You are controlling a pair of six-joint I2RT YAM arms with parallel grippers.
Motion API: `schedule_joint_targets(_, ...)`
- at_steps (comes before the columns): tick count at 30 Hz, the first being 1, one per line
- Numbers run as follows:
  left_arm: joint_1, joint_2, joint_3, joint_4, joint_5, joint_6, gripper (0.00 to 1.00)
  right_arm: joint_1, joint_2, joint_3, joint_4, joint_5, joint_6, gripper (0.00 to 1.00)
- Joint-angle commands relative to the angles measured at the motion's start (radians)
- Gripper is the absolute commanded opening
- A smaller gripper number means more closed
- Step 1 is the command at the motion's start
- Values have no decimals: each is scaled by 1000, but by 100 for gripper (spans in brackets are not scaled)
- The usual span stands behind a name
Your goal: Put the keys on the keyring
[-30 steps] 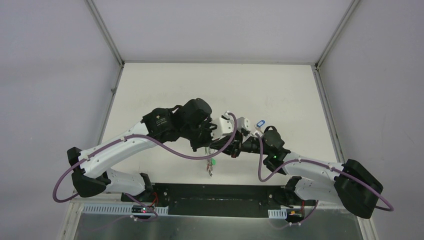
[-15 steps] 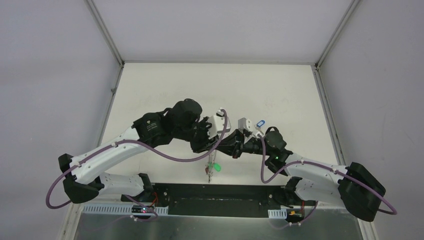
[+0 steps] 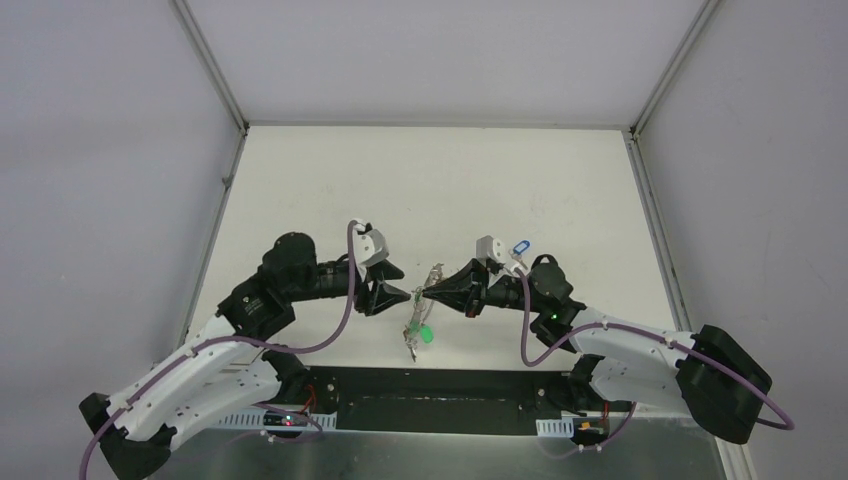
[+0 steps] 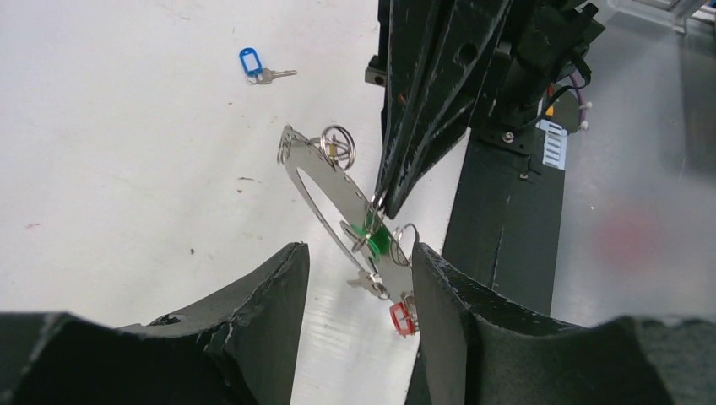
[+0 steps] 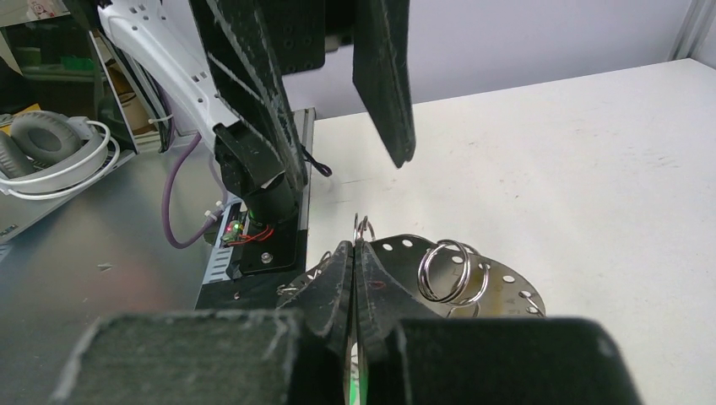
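The keyring [image 4: 314, 192] is a thin silvery loop with holes along its edge. It hangs tilted above the table's near part, and my right gripper [image 4: 377, 201] [image 5: 355, 250] [image 3: 428, 292] is shut on its edge. Small split rings [image 5: 447, 270], a green tag [image 4: 372, 240] [image 3: 427, 337], a red tag [image 4: 399, 318] and a silvery key [image 4: 369, 283] dangle from it. My left gripper [image 4: 359, 257] [image 3: 402, 297] is open just left of the ring and holds nothing. A key with a blue tag [image 4: 250, 62] [image 3: 518, 245] lies loose on the table.
The black base plate [image 3: 430, 385] and a metal strip run along the near edge under the hanging keys. Frame posts and grey walls [image 3: 110, 150] bound the white table on both sides. Headphones [image 5: 51, 156] lie off the table beyond the left arm's base.
My left gripper has opened, let go of the key cluster and turned. The keyring with its keys now hangs from the right gripper, which barely moved.
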Motion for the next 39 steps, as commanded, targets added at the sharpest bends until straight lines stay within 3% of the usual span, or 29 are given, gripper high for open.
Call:
schedule_joint_targets(1,36,-91,-143,292,112,-96,49,6,-31,15,68,-1,18,0)
schedule_joint_targets(7,80,-116,-277,467,190,-138,47,6,-36,13,68,-7,28,0)
schedule_joint_targets(13,103,-62,-300,583,259,-169,43,5,-38,13,68,-5,30,0)
schedule_joint_targets(23,105,31,-270,609,369,-171,22,6,-35,16,68,8,31,0)
schedule_joint_targets(25,105,37,-266,608,376,-170,12,6,-37,15,68,8,32,0)
schedule_joint_targets(28,105,43,-254,588,385,-157,0,6,-38,14,68,10,31,0)
schedule_joint_targets(33,105,27,-221,498,360,-115,0,5,-38,10,68,18,31,0)
schedule_joint_targets(37,105,25,-145,312,339,-40,0,6,-44,5,67,29,32,0)
schedule_joint_targets(39,105,41,-76,202,334,6,0,6,-49,5,59,34,29,7)
